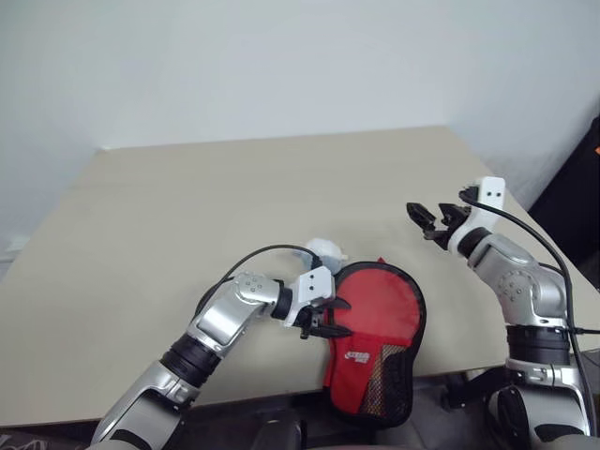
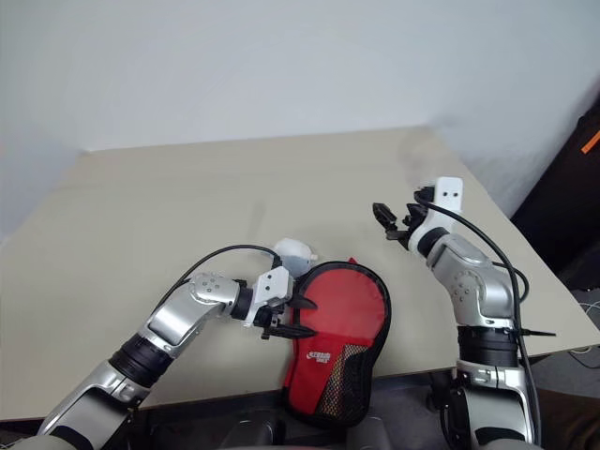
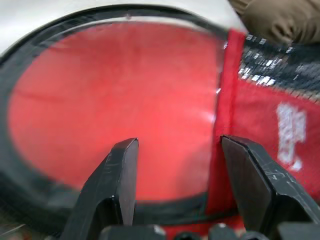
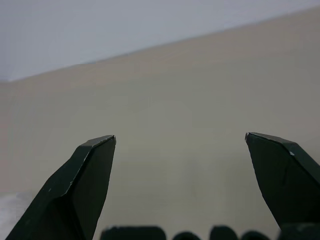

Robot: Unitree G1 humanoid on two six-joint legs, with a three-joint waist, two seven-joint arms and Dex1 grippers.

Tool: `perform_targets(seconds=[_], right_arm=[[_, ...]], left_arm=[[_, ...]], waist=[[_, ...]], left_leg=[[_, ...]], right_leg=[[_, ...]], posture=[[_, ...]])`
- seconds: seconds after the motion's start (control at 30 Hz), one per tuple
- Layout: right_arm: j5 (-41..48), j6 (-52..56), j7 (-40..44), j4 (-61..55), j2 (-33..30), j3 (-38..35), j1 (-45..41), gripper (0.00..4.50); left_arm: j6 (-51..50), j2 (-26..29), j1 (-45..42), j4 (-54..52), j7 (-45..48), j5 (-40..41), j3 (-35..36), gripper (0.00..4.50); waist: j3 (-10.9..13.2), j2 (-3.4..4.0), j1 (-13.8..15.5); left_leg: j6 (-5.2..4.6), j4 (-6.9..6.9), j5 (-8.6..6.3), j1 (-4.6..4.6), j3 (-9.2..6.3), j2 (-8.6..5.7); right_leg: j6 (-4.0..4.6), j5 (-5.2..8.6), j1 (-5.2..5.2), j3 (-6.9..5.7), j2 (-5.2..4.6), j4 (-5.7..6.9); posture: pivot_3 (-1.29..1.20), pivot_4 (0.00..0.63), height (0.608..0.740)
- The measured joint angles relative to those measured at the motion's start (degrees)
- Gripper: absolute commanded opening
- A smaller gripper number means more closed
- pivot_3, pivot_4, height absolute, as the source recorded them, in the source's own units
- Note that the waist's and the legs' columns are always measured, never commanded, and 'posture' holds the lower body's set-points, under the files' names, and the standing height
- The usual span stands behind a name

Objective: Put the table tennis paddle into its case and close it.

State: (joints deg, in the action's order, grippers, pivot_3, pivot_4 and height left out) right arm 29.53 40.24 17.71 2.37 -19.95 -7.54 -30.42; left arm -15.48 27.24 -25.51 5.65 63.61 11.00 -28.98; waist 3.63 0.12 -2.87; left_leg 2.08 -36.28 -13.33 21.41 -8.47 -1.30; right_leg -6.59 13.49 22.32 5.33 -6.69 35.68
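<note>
- We are seeing the left gripper [image 1: 336, 317] lying low at the round end of the case [image 1: 375, 323], its jaws standing apart with nothing between them; whether the black fingers [image 3: 117, 185] are touching the fabric, we cannot tell.
- Just behind that gripper, a pale grey-white lump [image 1: 325, 249] is sitting on the surface [image 1: 187, 206], close to the case's rim.
- The case is lying at the near edge of the beige surface, red with black piping, its narrow mesh end [image 1: 389, 380] hanging over the edge toward us.
- A white logo [image 1: 358, 356] is showing on the red cloth beside the mesh; its letters are too small for us to read.
- Whether the paddle is lying inside the case, we cannot tell.
- Well to the right, the right gripper [image 1: 433, 222] is hanging above the bare surface, jaws spread wide and empty, a black cable running back along its arm.
</note>
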Motion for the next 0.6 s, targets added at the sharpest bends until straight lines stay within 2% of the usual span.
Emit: perform_targets(seconds=[0.27,0.6], right_arm=[[-1.2,3.1,10.0,5.8,4.0,11.3,-5.0,4.5],[-1.6,9.4,18.2,13.1,6.8,16.0,-7.7,4.5]], left_arm=[[3.3,-2.4,1.0,1.3,-0.8,-2.7,0.2,2.71],[2.5,-3.9,1.4,1.7,-1.9,-3.5,0.9,2.71]], waist=[[-0.1,-0.01,0.3],[-0.1,-0.01,0.2]], left_leg=[[-0.01,0.04,-0.01,-0.51,-0.05,-0.05],[-0.02,0.1,-0.02,-0.79,-0.11,-0.04]], right_leg=[[-0.02,0.02,-0.56,-0.04,-0.04,-0.04],[-0.06,0.05,-0.81,-0.09,-0.03,-0.05]], posture=[[0.0,0.0,0.74],[0.0,0.0,0.74]])
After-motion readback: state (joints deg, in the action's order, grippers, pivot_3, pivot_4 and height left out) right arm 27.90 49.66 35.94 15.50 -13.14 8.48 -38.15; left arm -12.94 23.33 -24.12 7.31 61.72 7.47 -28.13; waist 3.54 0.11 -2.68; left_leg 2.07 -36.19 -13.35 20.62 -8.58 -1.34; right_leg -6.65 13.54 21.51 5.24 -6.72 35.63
